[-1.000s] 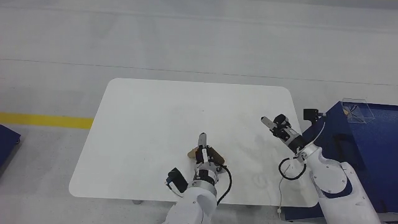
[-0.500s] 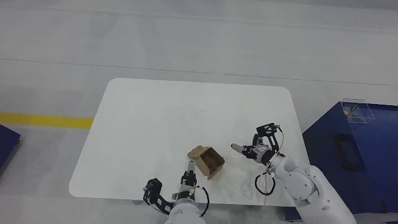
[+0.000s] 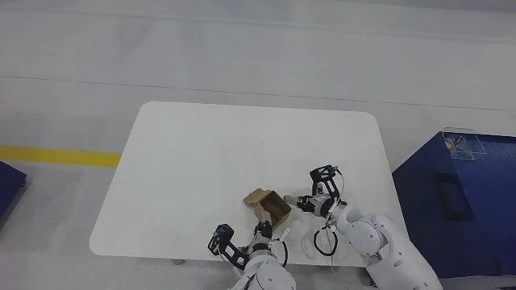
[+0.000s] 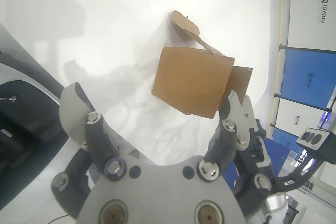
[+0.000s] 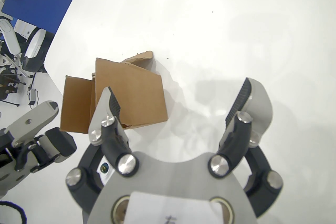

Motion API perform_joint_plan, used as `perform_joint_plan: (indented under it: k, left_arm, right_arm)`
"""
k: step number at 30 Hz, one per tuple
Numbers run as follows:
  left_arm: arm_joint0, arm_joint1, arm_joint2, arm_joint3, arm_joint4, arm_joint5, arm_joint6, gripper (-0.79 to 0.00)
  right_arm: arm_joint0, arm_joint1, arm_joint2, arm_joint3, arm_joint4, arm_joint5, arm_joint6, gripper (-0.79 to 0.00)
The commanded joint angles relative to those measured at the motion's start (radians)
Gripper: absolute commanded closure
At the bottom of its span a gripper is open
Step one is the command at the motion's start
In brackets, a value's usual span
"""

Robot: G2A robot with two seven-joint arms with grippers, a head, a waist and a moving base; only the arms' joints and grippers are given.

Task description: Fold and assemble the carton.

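Carton [image 3: 268, 205] sits by the table's [image 3: 201, 145] 6 o'clock edge, flaps loose. Left gripper [image 4: 155, 104] at its 6 o'clock and right gripper [image 5: 178, 86] at 3 are spread, nothing held. Cardboard is judged light, stiff and easily creased; best pinched at the flap edges.

In the left wrist view, the side flap [image 4: 240, 79] of the carton [image 4: 191, 83] is partly hidden behind the carton body and a left gripper [image 4: 153, 91] finger [image 4: 233, 107]. In the right wrist view, a right gripper [image 5: 178, 85] finger [image 5: 103, 109] covers the carton's near edge.
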Motion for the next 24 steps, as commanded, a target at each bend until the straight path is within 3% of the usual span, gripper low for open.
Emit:
perform_joint_plan:
  k: [1,6,11,13,15,19,24]
  left_arm:
    - [-0.015,-0.008,0.002,0.026,-0.007,0.0,0.0,-0.785]
    - [-0.042,-0.026,0.003,0.06,-0.016,0.0,0.0,-0.782]
    - [-0.028,-0.028,-0.034,-0.053,-0.044,0.0,0.0,-0.782]
    - [-0.002,-0.022,-0.061,-0.089,-0.019,-0.001,0.001,-0.748]
    - [0.024,-0.012,-0.068,-0.104,0.014,0.0,0.0,-0.776]
    - [0.055,0.001,-0.076,-0.083,0.062,0.0,0.0,-0.742]
    - [0.033,-0.004,-0.056,-0.019,0.042,0.0,0.0,-0.693]
  right_arm:
    - [0.014,-0.004,-0.012,0.018,-0.001,0.002,-0.002,-0.785]
    - [0.043,-0.014,-0.041,0.051,-0.003,0.008,-0.003,-0.785]
    - [0.062,-0.02,-0.059,0.077,-0.015,0.012,0.005,-0.785]
    - [0.068,-0.023,-0.066,0.087,-0.022,0.013,-0.001,-0.785]
    - [0.071,-0.025,-0.073,0.093,-0.031,0.014,-0.008,-0.785]
    - [0.075,-0.027,-0.075,0.094,-0.039,0.008,-0.013,-0.785]
    - [0.068,-0.027,-0.066,0.079,-0.034,-0.001,-0.016,-0.785]
